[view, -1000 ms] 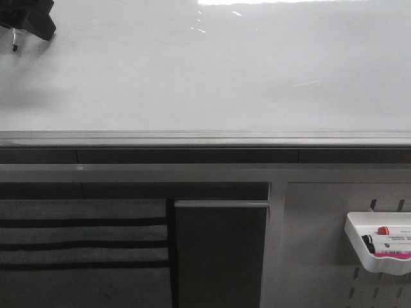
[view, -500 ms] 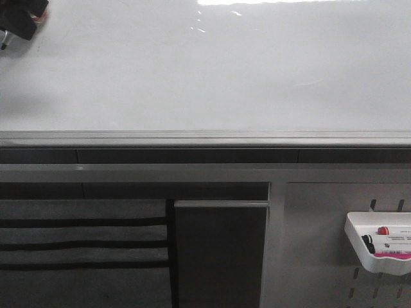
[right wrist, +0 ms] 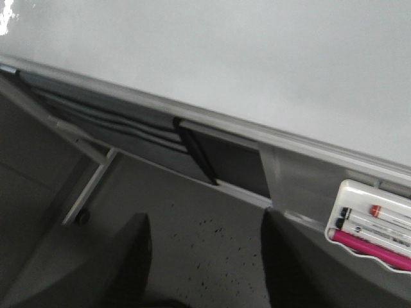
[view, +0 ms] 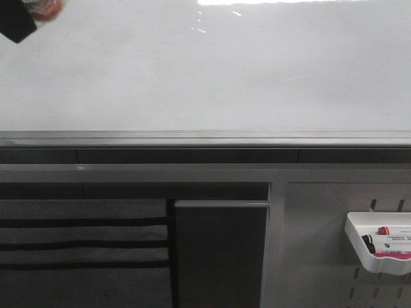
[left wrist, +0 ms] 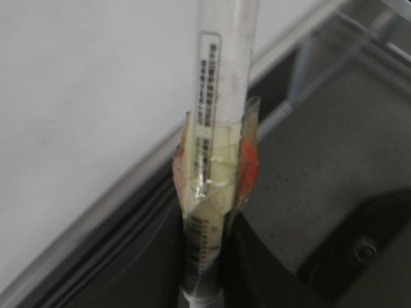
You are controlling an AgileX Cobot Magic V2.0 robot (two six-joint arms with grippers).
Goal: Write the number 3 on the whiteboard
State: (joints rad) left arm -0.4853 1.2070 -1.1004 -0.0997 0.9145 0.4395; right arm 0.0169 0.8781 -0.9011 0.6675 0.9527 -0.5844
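The whiteboard fills the upper half of the front view, glossy and white, with no mark on the part that shows. The number 3 is out of view. My left gripper sits at the front view's top left corner, mostly cut off by the frame. In the left wrist view the left gripper is shut on a white marker wrapped in yellowish and red tape, beside the whiteboard; the marker's tip is out of view. My right gripper is open and holds nothing, raised above the table top, out of the front view.
A grey metal rail runs along the board's lower edge. Below it are a dark panel and a grey perforated panel with a white tray of markers, the same tray showing in the right wrist view.
My left gripper has moved nearer the front camera, nearly level, and a little left in its view. The marker tip seen a second ago has left the front view.
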